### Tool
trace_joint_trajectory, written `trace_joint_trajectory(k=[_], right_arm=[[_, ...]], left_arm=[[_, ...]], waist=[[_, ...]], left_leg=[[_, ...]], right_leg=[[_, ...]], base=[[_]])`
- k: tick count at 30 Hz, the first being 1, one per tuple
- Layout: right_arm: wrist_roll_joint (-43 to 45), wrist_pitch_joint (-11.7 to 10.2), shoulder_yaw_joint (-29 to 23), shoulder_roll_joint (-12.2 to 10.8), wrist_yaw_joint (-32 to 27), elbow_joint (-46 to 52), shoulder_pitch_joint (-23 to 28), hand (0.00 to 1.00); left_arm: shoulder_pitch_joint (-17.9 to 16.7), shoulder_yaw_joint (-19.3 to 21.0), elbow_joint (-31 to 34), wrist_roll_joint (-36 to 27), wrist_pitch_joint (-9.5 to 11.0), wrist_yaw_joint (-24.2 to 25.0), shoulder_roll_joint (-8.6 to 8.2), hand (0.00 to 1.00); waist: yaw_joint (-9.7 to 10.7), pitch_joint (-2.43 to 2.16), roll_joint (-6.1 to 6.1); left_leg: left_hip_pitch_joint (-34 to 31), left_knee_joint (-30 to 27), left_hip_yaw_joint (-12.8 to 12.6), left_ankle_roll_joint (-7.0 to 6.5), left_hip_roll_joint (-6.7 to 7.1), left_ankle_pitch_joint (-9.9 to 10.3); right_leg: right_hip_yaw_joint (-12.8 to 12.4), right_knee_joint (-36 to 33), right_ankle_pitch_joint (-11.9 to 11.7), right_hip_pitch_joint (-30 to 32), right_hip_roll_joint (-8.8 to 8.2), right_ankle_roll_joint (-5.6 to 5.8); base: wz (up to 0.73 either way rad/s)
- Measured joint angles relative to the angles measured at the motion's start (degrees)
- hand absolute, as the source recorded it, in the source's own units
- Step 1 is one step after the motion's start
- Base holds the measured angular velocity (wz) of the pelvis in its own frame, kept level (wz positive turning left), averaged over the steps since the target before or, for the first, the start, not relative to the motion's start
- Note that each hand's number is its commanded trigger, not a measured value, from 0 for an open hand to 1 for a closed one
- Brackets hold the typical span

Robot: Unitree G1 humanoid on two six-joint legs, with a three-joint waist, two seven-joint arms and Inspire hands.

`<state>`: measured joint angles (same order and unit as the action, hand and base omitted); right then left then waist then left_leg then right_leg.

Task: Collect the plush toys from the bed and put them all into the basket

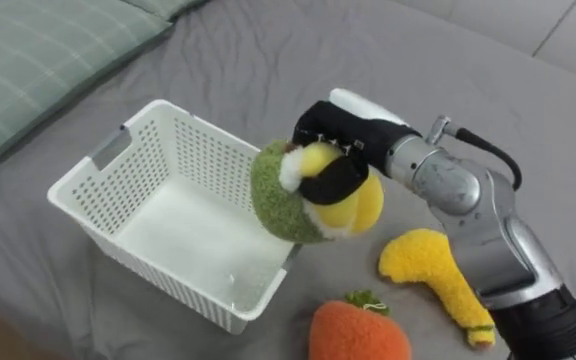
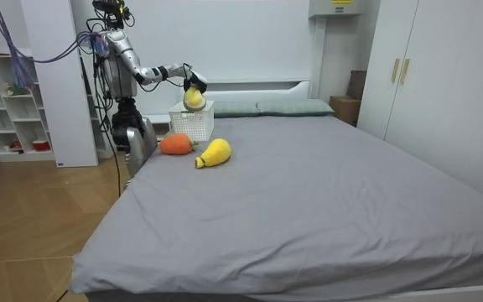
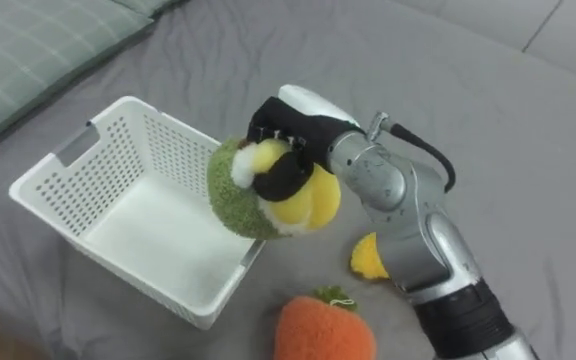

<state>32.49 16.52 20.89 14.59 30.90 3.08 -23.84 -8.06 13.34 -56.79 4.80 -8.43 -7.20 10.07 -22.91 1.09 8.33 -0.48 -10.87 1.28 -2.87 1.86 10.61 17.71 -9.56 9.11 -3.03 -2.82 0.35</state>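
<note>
My right hand is shut on a green and yellow plush toy, holding it in the air over the right rim of the white perforated basket. The basket's bottom is bare white. An orange plush carrot lies on the grey bed near the front, and a yellow plush toy lies to its right, partly behind my forearm. In the room view the robot stands at the bedside with its arm stretched out over the basket.
A green checked pillow lies at the far left on the grey bedsheet. In the room view white shelves stand behind the robot, and a wardrobe is at the room view's right.
</note>
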Motion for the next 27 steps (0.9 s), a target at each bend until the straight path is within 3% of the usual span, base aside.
trace_joint_trajectory(k=[4, 5, 6, 7, 8, 15, 17, 27], right_arm=[[1.8, 0.8, 3.4, -1.5, 0.0, -0.4, -0.7, 0.87], [1.8, 1.0, 4.2, -1.7, 0.0, -0.4, -0.8, 0.71], [1.8, 1.1, 4.6, -2.0, 0.0, -0.4, -0.8, 0.66], [1.8, 1.1, 4.9, -2.9, 0.2, -0.4, -0.8, 0.18], [1.7, 1.1, 4.9, -3.8, 0.3, -0.4, -0.9, 0.00], [0.6, 1.2, 5.0, -6.5, 0.3, -2.8, -2.4, 0.00], [-0.5, 1.2, 5.0, -6.4, -0.5, -3.8, -2.5, 0.00], [-1.3, 1.1, 5.1, -5.5, -4.0, -4.9, -2.5, 0.00]], left_arm=[[0.7, -0.1, 0.0, 1.7, -0.7, 0.1, 0.00, 0.00], [1.2, -0.1, 0.0, 1.7, -0.9, 0.1, 0.00, 0.00], [1.3, -0.1, 0.0, 1.7, -0.9, 0.1, 0.00, 0.00], [1.3, -0.1, 0.0, 1.8, -1.0, 0.1, 0.00, 0.00], [1.4, -0.1, 0.0, 1.8, -1.1, 0.1, -0.02, 0.00], [1.8, -0.1, 0.0, 2.3, -2.5, 0.1, -0.01, 0.00], [2.1, -0.1, 0.0, 2.1, -3.0, 0.1, -0.03, 0.00], [2.3, -1.3, 1.4, 2.2, -3.7, -1.2, 0.07, 0.00]], waist=[[-2.3, -0.05, 0.29], [-2.7, 0.18, 0.12], [-2.7, 0.12, 0.23], [-2.8, 0.09, 0.27], [-2.9, 0.12, 0.27], [-4.5, 0.32, 0.09], [-4.6, 0.34, 0.06], [-4.2, 0.34, -0.03]], left_leg=[[-0.8, -0.7, 1.6, 0.04, 0.25, -0.1], [-1.2, -0.9, 2.2, 0.02, 0.40, -0.1], [-1.3, -1.0, 2.4, 0.00, 0.49, -0.2], [-1.5, -1.0, 3.0, -0.04, 0.72, -0.4], [-1.9, -1.1, 3.6, -0.08, 0.91, -0.5], [-2.6, -2.0, 4.8, -0.09, 1.34, -0.7], [-2.9, -2.1, 5.5, -0.13, 1.61, -0.9], [-2.9, -2.0, 5.4, -0.19, 1.71, -0.9]], right_leg=[[1.8, 0.0, 0.0, 0.1, -0.23, 0.01], [2.5, 0.0, 0.0, 0.1, -0.32, 0.01], [2.8, 0.0, 0.0, 0.1, -0.39, 0.04], [3.0, 0.0, 0.1, 0.1, -0.57, 0.14], [3.5, 0.0, 0.1, 0.1, -0.71, 0.16], [4.7, -0.1, 0.1, 0.0, -0.98, 0.18], [5.7, -0.1, 0.1, 0.1, -1.24, 0.21], [5.8, -0.2, 0.2, 0.1, -1.66, 0.27]], base=[[0.20], [0.24], [0.25], [0.25], [0.25], [0.12], [0.16], [0.00]])
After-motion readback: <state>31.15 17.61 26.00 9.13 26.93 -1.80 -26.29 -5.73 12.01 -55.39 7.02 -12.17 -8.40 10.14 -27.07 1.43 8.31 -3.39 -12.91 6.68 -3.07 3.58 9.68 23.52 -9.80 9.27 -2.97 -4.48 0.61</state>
